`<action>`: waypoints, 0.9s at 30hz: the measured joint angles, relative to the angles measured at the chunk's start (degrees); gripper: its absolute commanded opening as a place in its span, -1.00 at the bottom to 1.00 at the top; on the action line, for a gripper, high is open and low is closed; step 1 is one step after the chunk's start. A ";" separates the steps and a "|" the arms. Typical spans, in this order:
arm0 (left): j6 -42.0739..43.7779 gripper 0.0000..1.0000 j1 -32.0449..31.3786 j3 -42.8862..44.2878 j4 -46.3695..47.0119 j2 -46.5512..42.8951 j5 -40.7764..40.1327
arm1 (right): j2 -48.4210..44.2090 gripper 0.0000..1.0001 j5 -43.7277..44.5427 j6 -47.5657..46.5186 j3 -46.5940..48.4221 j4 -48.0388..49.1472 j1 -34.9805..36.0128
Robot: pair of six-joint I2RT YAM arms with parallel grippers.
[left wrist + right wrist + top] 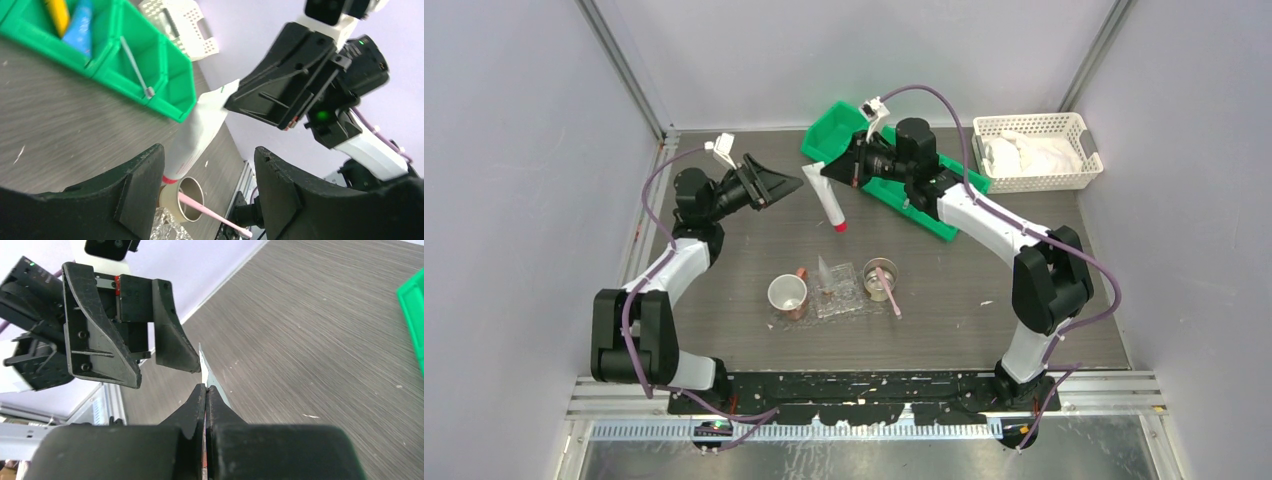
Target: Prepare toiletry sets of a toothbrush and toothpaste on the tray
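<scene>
Toothpaste (829, 203) held off the table (984, 285) beside the left end of the green bin (839, 125).
Right gripper (821, 171) jaws clamp its flat end, cap down; left gripper (792, 183) jaws stand apart just left of the bin.

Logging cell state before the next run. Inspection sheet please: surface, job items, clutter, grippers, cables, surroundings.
Surface: dark wood-grain table, a few pale specks.
Job's things: white toothpaste tube hangs red cap down from the right gripper. Yellow tube, blue tube and grey toothbrush lie in the green bin. Pink toothbrush leans in a cup. Tray sits between that cup and a copper cup; contents unclear.
Clutter: white basket, far right, white material inside.
Grippers: right gripper shut on the tube's flat end; left gripper open, empty, beside the tube.
Cables: purple cable along each arm; no snag seen.
Surroundings: pale walls, metal frame; nothing else seen.
</scene>
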 measured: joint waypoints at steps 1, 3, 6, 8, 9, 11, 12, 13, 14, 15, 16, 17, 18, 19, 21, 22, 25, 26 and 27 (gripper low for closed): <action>-0.74 0.32 0.00 0.02 2.29 0.00 0.94 | 0.00 -0.98 -1.09 0.24 0.59 0.00 0.00; -1.51 0.28 0.00 0.09 5.35 0.00 2.58 | 0.09 -0.99 -3.02 0.61 1.92 0.00 0.00; -1.53 0.26 0.00 1.03 6.88 0.00 5.05 | 0.44 -0.99 -5.38 1.31 3.32 0.17 0.00; -0.04 0.29 0.00 2.38 6.38 0.00 6.47 | 1.01 -0.99 -7.10 1.95 4.02 0.50 0.00; 1.29 0.29 0.00 3.08 5.53 -0.13 7.04 | 1.25 -0.99 -7.72 2.19 4.17 0.61 0.00; 4.15 0.30 0.00 3.67 3.26 -0.87 7.54 | 1.81 -0.98 -8.94 2.56 4.46 0.61 0.02; 5.62 0.30 0.00 3.74 1.99 -1.42 7.72 | 2.12 -0.99 -9.57 2.64 4.61 0.42 0.02; 7.21 0.30 -0.02 3.78 0.35 -1.99 7.80 | 2.32 -0.99 -10.03 2.67 4.79 0.02 0.02; 9.27 0.30 -0.07 3.93 -2.05 -2.73 7.89 | 2.43 -0.98 -10.49 2.56 4.87 -0.52 0.02; 10.86 0.30 -0.07 4.20 -3.78 -3.13 7.93 | 2.47 -0.99 -10.97 2.38 4.92 -1.01 0.02; 13.64 0.28 -0.22 5.14 -7.06 -3.61 8.00 | 2.47 -0.98 -11.41 2.08 4.98 -1.57 0.00; 14.21 0.26 -0.26 5.38 -7.67 -3.67 8.02 | 2.47 -0.98 -11.91 1.68 5.03 -2.10 0.00; 16.39 0.24 -0.46 6.40 -10.32 -3.85 8.13 | 2.47 -0.98 -12.35 1.29 5.14 -2.84 0.02; 17.97 0.22 -0.59 7.37 -12.17 -3.87 8.22 | 2.47 -0.98 -12.76 0.70 5.31 -3.85 0.02; 21.16 0.16 -0.92 9.42 -15.96 -3.91 8.39 | 2.45 -0.99 -13.62 -0.46 5.68 -5.95 0.02; 22.47 0.10 -1.07 10.19 -17.46 -4.00 8.41 | 2.45 -0.99 -14.05 -1.22 5.92 -7.10 0.02; 25.46 -0.11 -1.40 11.54 -20.57 -4.33 8.83 | 2.23 -0.99 -14.97 -2.49 6.16 -9.16 0.00; 26.53 -0.12 -1.60 11.98 -21.68 -4.35 9.01 | 2.08 -0.99 -15.37 -2.86 6.19 -9.79 0.00; 27.10 -0.14 -1.75 12.17 -22.29 -4.35 9.07 | 1.97 -0.99 -15.58 -2.99 6.21 -10.08 0.02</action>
